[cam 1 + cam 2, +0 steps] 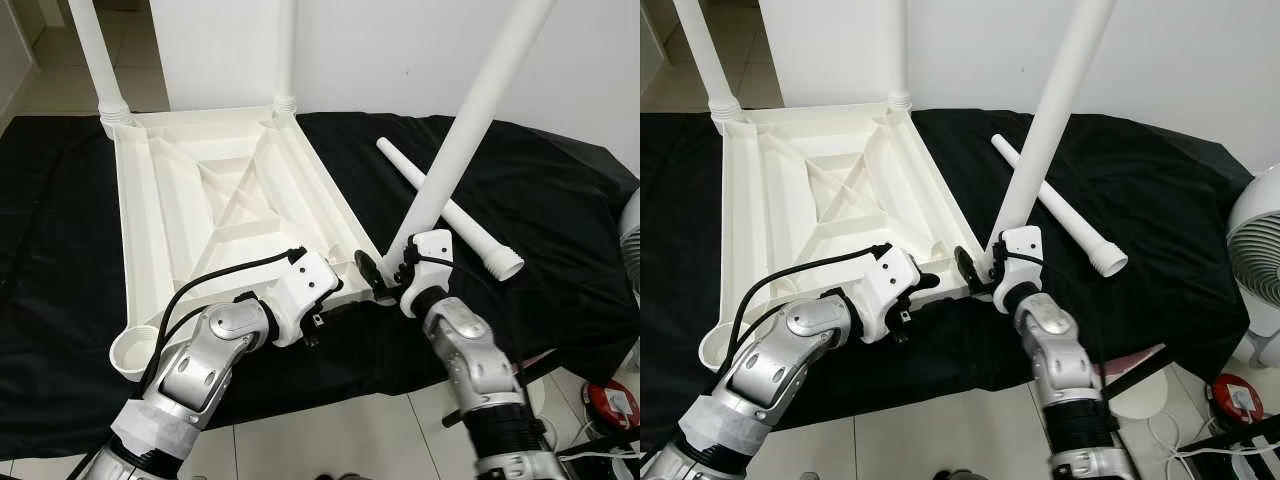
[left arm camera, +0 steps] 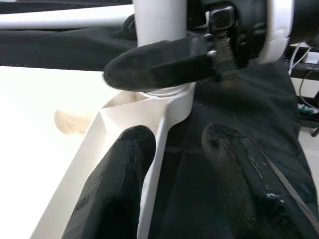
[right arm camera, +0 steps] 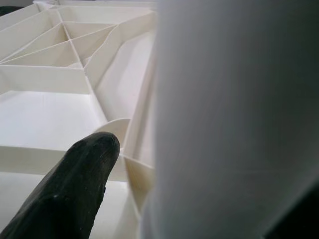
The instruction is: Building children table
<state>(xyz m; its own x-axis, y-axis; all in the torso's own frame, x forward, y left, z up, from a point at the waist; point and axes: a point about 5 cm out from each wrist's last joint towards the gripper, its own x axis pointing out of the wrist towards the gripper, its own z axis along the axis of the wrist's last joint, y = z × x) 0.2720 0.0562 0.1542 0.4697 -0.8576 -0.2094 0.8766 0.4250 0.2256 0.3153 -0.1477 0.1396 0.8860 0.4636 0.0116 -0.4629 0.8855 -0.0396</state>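
Right tool (image 1: 385, 272) grips leg (image 1: 470, 125), tilted up-right.

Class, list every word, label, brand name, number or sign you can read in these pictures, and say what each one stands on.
None can be read.
Upturned white tabletop, leg held by the right gripper, loose leg on the black cloth: plain, no print seen.
Left gripper, on the tabletop's edge: no marking seen.
Red object on the floor: too small to tell.
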